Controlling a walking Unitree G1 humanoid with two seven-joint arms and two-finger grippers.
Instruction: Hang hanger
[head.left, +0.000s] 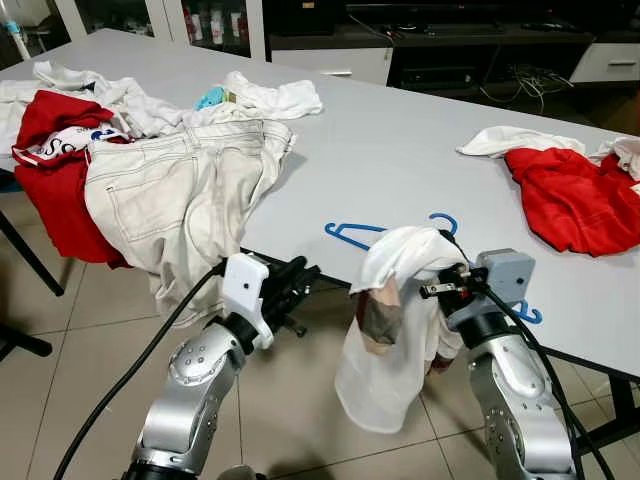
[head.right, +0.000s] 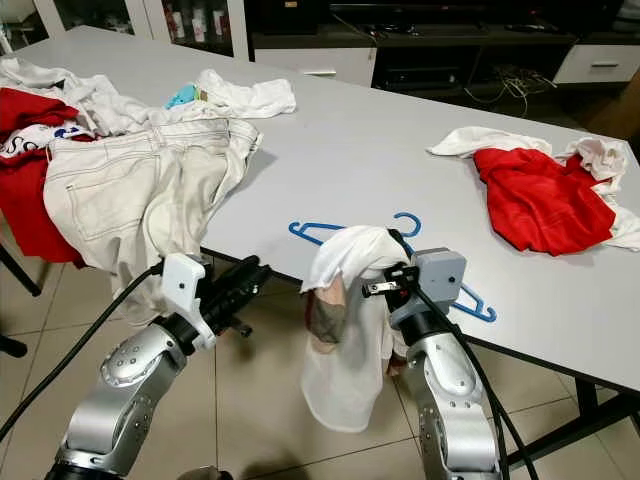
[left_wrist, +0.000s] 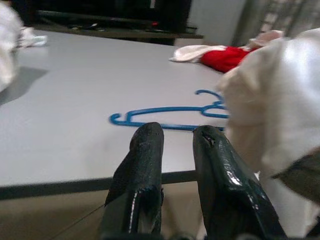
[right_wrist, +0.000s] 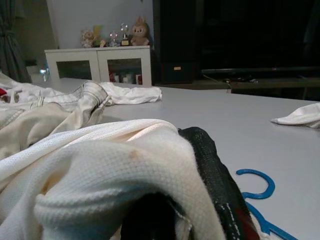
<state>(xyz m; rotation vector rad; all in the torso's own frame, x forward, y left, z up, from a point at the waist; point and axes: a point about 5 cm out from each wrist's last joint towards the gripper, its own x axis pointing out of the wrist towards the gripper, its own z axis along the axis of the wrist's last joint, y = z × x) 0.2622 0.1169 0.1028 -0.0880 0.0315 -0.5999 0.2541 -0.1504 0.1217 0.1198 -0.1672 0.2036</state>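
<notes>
A blue hanger (head.left: 350, 235) lies flat near the front edge of the grey table (head.left: 400, 140), its hook (right_wrist: 256, 183) pointing away from me. A white garment (head.left: 385, 350) covers its middle. The garment drapes over my right gripper (head.left: 425, 285), which is shut on it at the table's edge. Most of the cloth hangs down towards the floor. One black finger (right_wrist: 210, 165) pokes out from under the fabric. My left gripper (left_wrist: 177, 132) is partly open and holds nothing. It hovers just off the table's edge, left of the garment, pointing at the hanger (left_wrist: 165, 117).
Cream jeans (head.left: 180, 190) hang over the table's left front edge, beside a red garment (head.left: 50, 170) and white clothes (head.left: 150, 100). A red and white heap (head.left: 570, 195) lies at the right. Tiled floor (head.left: 300, 400) is below, and a dark cabinet (head.left: 450, 40) stands behind.
</notes>
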